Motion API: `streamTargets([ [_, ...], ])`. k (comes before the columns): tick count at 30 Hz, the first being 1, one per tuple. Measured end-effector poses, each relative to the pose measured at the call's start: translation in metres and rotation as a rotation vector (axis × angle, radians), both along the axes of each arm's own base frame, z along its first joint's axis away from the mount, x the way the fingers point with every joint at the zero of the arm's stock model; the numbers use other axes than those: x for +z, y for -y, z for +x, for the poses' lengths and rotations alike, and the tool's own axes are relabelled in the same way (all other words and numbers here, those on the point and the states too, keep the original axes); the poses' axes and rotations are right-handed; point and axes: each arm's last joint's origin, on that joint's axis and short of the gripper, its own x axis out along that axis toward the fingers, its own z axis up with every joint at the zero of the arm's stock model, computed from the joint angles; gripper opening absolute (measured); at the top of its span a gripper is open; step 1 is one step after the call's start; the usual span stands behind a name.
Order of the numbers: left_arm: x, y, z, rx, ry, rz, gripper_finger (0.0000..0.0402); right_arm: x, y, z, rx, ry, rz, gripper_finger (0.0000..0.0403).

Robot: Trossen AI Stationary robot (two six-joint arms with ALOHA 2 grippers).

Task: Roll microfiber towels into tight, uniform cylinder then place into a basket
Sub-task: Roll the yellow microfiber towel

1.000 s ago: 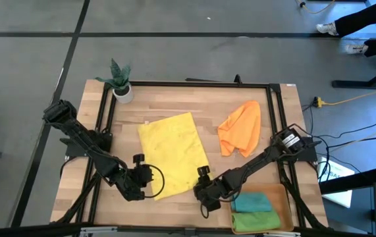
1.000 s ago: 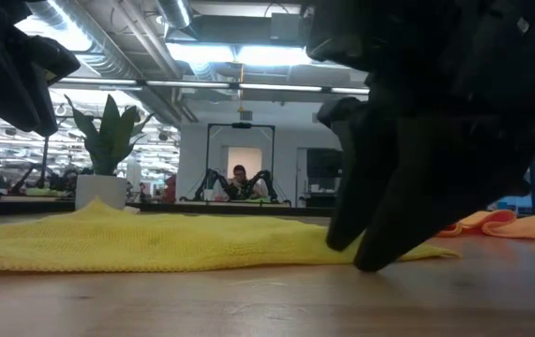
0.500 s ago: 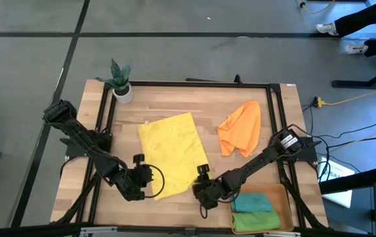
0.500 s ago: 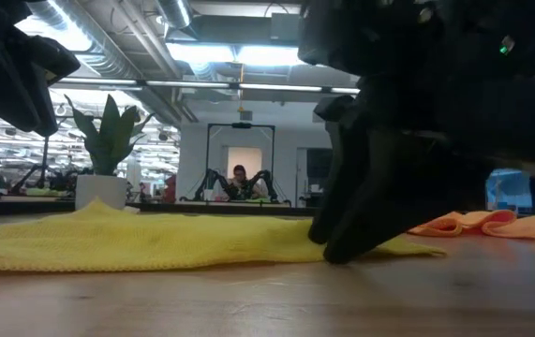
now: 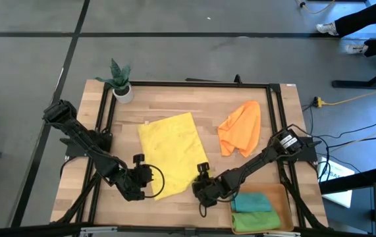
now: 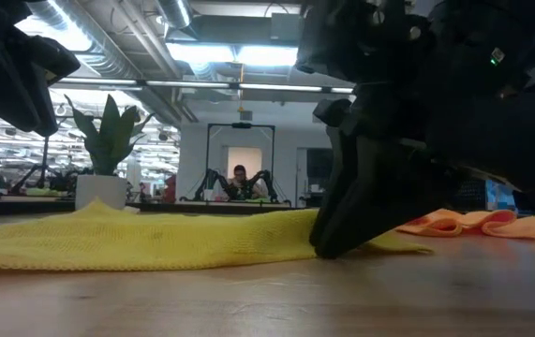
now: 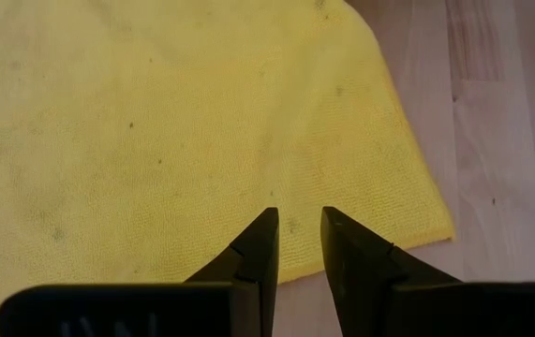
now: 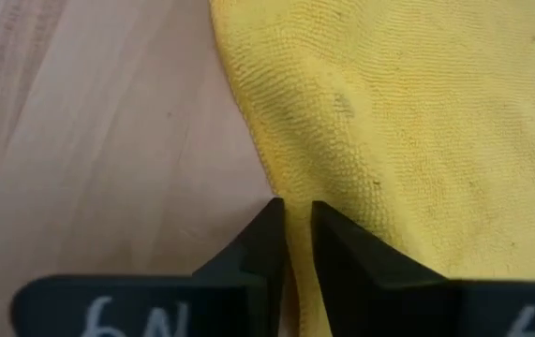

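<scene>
The yellow towel [image 5: 173,153] lies spread flat on the middle of the table. My right gripper [image 5: 202,176] is down at the towel's near right corner and shut on its edge [image 8: 290,220]. My left gripper [image 5: 152,184] hangs over the towel's left edge, fingers a little apart, and in the low view [image 6: 9,65] it is clear above the cloth. The orange towel [image 5: 240,128] lies crumpled at the right. The basket [image 5: 286,197] at the near right holds a rolled teal towel [image 5: 252,201] and a rolled green towel [image 5: 257,220]. My right gripper pinches the yellow towel's near edge between its two fingers, close to the near right corner. The fingers slant down from the near right. Their tips [image 6: 328,245] stand on the table, and the towel still lies flat on the wood.
A small white plant pot [image 5: 122,92] stands at the far left corner. A black frame rail [image 5: 194,83] runs around the tabletop. Bare wood lies between the yellow towel and the orange one, and along the near edge.
My right gripper has shifted a little toward the table's left onto the yellow towel's near right corner, and its fingers have shut on the edge. The towel's right end has been drawn in slightly; the rest of it has stayed flat.
</scene>
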Motion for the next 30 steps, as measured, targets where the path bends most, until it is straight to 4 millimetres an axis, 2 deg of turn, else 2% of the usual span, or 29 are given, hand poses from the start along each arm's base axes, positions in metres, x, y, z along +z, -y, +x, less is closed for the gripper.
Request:
streamTargets([
  [6, 0.000, 0.000, 0.000, 0.000, 0.000, 0.000, 0.0075, -0.001, 0.000, 0.000, 0.000, -0.004, -0.003, 0.0007],
  [14, 0.000, 0.000, 0.000, 0.000, 0.000, 0.000, 0.0075, 0.005, -0.002, 0.004, 0.002, -0.001, -0.002, 0.0004],
  [18, 0.000, 0.000, 0.000, 0.000, 0.000, 0.000, 0.0075, 0.020, -0.005, 0.012, -0.002, 0.004, -0.002, 0.0002],
  [30, 0.000, 0.000, 0.000, 0.000, 0.000, 0.000, 0.0075, 0.058, -0.021, 0.019, 0.007, 0.013, -0.031, 0.0001],
])
